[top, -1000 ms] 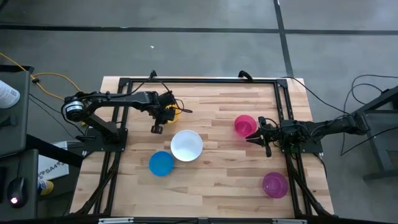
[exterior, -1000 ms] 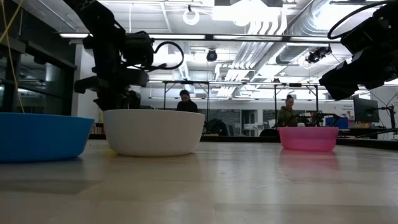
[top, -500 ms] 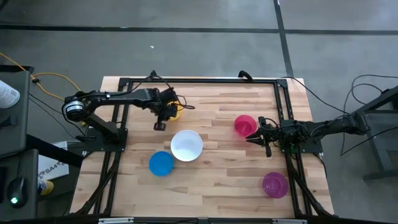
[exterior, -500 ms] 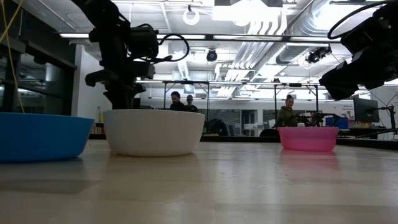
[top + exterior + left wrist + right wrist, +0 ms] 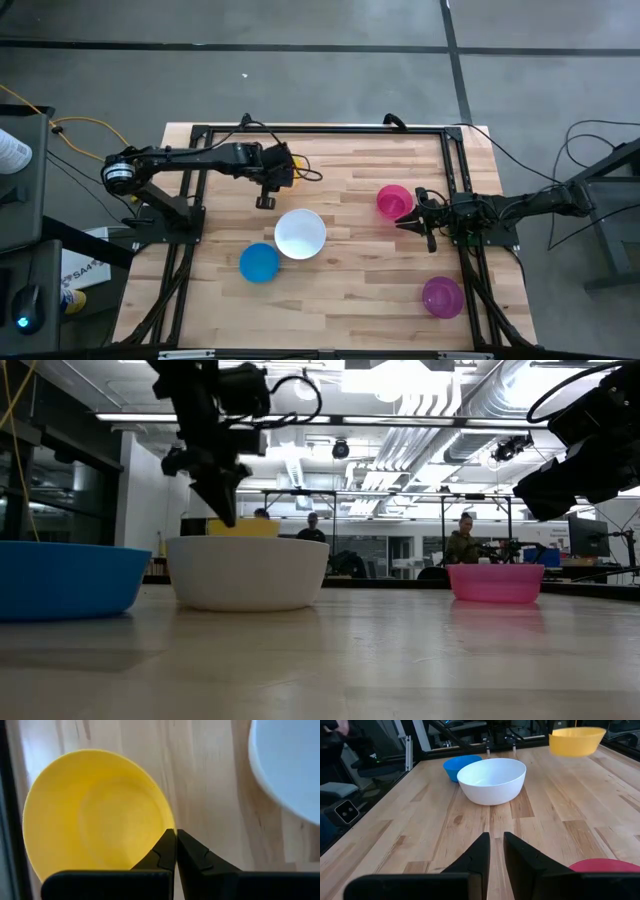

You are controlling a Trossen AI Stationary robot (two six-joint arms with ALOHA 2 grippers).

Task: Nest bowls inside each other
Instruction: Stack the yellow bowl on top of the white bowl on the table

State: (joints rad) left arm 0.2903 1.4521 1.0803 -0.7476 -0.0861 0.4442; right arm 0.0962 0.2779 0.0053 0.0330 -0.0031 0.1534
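My left gripper [image 5: 227, 518] is shut on the yellow bowl [image 5: 95, 815], which hangs above the far left part of the table, behind the white bowl [image 5: 300, 233]. The same yellow bowl [image 5: 575, 740] shows in the air in the right wrist view. The blue bowl [image 5: 259, 262] rests on its base beside the white one, on its near left. My right gripper [image 5: 405, 222] waits at the right, slightly open with nothing between its fingers, beside the pink-red bowl [image 5: 394, 200]. The purple bowl [image 5: 441, 296] stands near the right front corner. My left gripper pinches the yellow bowl's rim [image 5: 161, 826], one finger inside the bowl and one outside. The fingers come steeply from above, slanting down. The bowl hangs clear of the table, mouth up and about level.
A black frame [image 5: 320, 130] runs round the table's far and side edges. Bare wood [image 5: 350, 250] lies between the white bowl and the pink-red one. People sit at desks [image 5: 465, 545] in the room beyond the table.
My left gripper has risen and gone toward the table's right edge, closer to the white bowl. The yellow bowl has come up with it, from hidden behind the white bowl in the low view to showing above its rim.
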